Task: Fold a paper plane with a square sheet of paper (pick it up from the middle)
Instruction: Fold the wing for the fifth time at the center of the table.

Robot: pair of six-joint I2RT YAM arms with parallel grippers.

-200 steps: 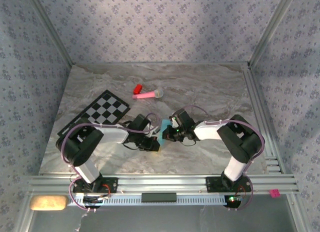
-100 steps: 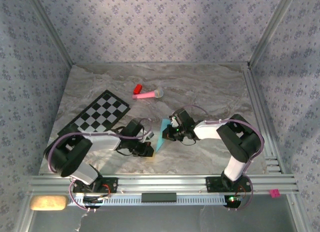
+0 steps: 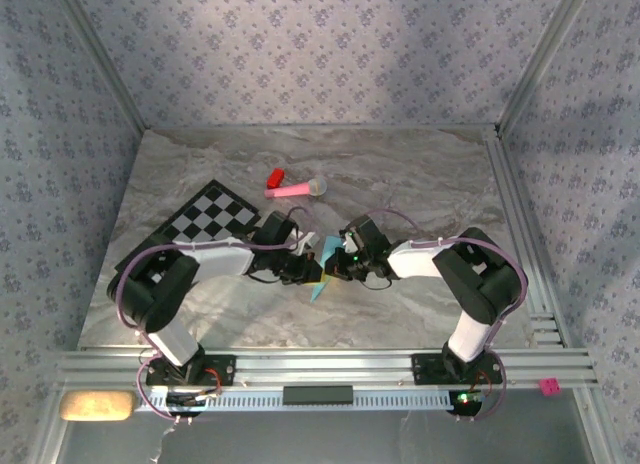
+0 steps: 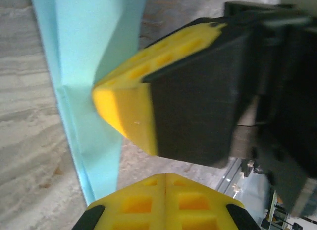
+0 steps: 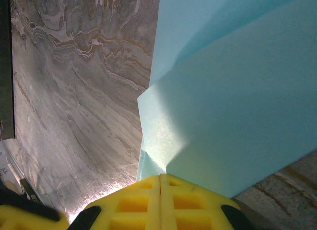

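The light-blue sheet of paper [image 3: 327,251], folded with creases into a narrow pointed shape, lies on the marble table between my two grippers. My right gripper [image 3: 338,265] is shut. Its yellow fingertips [image 4: 119,108] press against a crease of the paper [image 4: 84,56]. In the right wrist view the folded paper [image 5: 233,91] spreads out just beyond the closed tips [image 5: 160,178]. My left gripper [image 3: 306,270] is shut too, with nothing between its fingers [image 4: 165,176]. It sits right beside the paper, facing the right gripper.
A black-and-white checkered mat [image 3: 208,222] lies to the left behind the left arm. A pink stick toy [image 3: 295,190] and a small red block [image 3: 274,177] lie further back. Metal rails run along the table's near and right edges.
The left arm pulled back towards the near left half a second ago and has now returned to the paper. The right gripper has stayed on the paper.
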